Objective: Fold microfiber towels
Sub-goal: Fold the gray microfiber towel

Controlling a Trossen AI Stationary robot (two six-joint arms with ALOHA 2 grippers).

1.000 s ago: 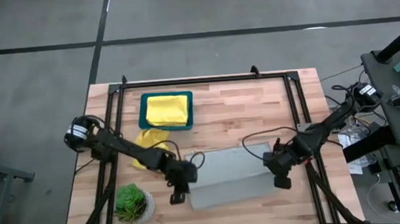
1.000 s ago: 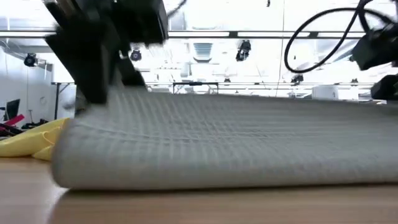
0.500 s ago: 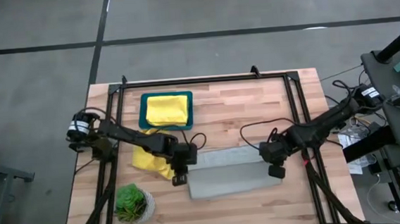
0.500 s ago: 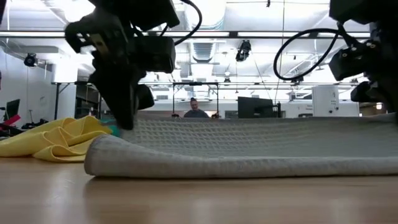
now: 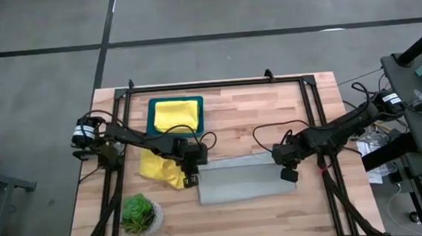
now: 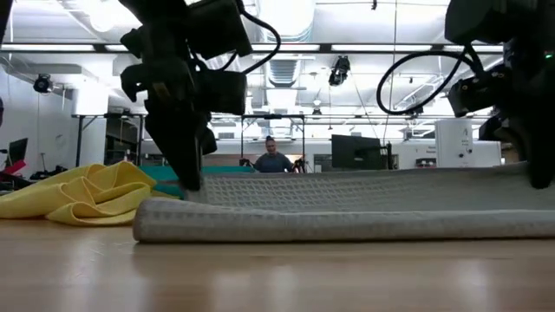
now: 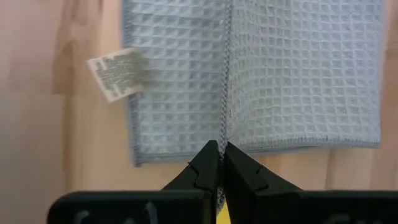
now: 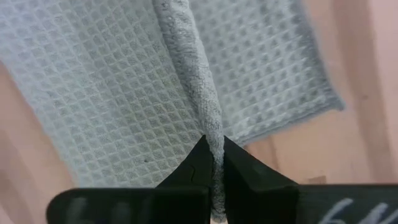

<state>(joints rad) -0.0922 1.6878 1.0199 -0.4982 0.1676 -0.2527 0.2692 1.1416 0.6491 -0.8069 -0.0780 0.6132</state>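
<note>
The pale grey towel lies folded over on itself near the table's front, its fold toward the near edge. My left gripper is shut on its left end and my right gripper on its right end. A crumpled yellow towel lies on the table left of my left gripper. Another yellow towel lies folded in the teal tray. The lime green and light blue towels are out of view. My left gripper pinches the upper layer's stitched edge between its two shut fingers, at the towel's left end. The fingers come from above, pointing down. The held edge stands slightly raised over the lower layer, which lies flat on the table. My right gripper pinches a bunched ridge of the towel between its two shut fingers, at the towel's right end. The fingers come from above, pointing down. The ridge rises to the fingers; the cloth on either side lies on the table.
A small potted plant stands at the near left corner. The black frame rails run along the table's far, left and right sides. Bare wood shows at the far right. A person sits in the room behind.
Both grippers have gone toward the table's far edge and down, still shut on the grey towel. The held edge has been carried over the rest, so the towel, which stood raised near the front, now lies folded flat in a narrower band.
</note>
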